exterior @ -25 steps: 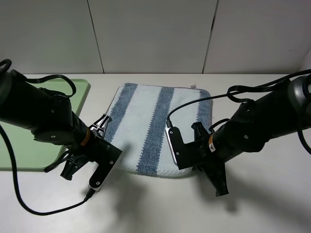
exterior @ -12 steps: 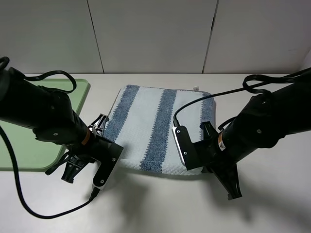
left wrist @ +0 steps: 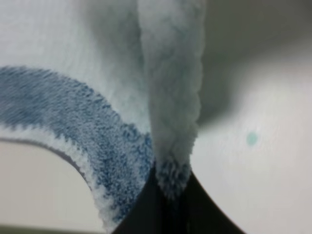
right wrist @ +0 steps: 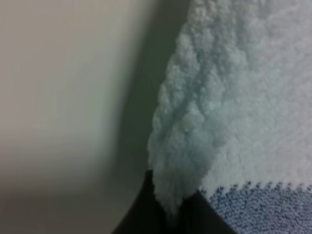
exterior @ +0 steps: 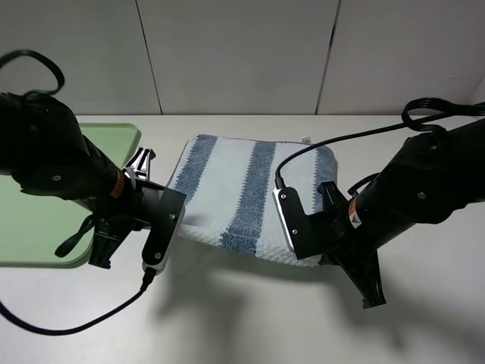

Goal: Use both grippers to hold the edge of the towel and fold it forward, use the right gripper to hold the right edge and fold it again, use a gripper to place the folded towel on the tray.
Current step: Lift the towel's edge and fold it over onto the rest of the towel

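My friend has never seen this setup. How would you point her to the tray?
Start at the white table before the grey panelled wall and go to its left end. There, left of the blue-striped towel, lies the tray. It alone is plain light green, flat, with rounded corners and a low rim.

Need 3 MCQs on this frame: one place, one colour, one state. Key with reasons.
1. In the high view, the tray lies where from the towel?
A) left
B) right
C) underneath
2. Towel stripes?
A) red and yellow
B) blue and whitish
C) plain black
3. Towel's near edge?
A) flat, untouched
B) on the tray
C) raised, pinched by the left gripper and the right gripper
Key:
1 A, the green tray sits at the left side.
2 B, broad blue and pale bands show.
3 C, both wrist views show cloth clamped, and a shadow lies beneath the edge.
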Controlling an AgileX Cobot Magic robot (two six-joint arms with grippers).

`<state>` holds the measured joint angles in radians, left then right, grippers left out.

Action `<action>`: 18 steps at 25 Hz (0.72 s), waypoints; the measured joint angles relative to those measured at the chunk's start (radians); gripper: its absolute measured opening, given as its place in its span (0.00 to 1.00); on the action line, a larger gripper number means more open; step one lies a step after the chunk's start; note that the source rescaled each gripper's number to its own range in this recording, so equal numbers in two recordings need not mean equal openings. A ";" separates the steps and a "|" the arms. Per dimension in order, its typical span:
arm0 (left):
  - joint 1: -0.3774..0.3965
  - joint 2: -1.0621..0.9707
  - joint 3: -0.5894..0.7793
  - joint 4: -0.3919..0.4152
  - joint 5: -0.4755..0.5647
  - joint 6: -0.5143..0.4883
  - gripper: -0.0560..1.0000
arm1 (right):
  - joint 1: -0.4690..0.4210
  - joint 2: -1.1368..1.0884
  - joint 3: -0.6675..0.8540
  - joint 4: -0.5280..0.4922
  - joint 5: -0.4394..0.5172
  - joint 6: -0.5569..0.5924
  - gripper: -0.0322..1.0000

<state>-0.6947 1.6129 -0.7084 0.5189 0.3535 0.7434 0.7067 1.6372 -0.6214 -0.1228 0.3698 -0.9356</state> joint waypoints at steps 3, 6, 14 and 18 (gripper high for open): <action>-0.004 -0.042 -0.001 -0.014 0.045 0.000 0.05 | 0.007 -0.003 -0.002 0.024 0.011 0.000 0.03; -0.004 -0.077 -0.001 -0.055 0.080 0.001 0.05 | 0.009 -0.003 -0.015 0.062 0.037 0.000 0.03; -0.004 -0.134 -0.001 -0.160 0.157 0.044 0.05 | 0.009 -0.073 -0.064 0.155 0.187 0.000 0.03; -0.004 -0.159 -0.003 -0.185 0.185 0.049 0.05 | 0.009 -0.154 -0.064 0.172 0.231 0.000 0.03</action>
<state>-0.6990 1.4539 -0.7117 0.3335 0.5385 0.7919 0.7154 1.4832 -0.6854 0.0490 0.6008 -0.9356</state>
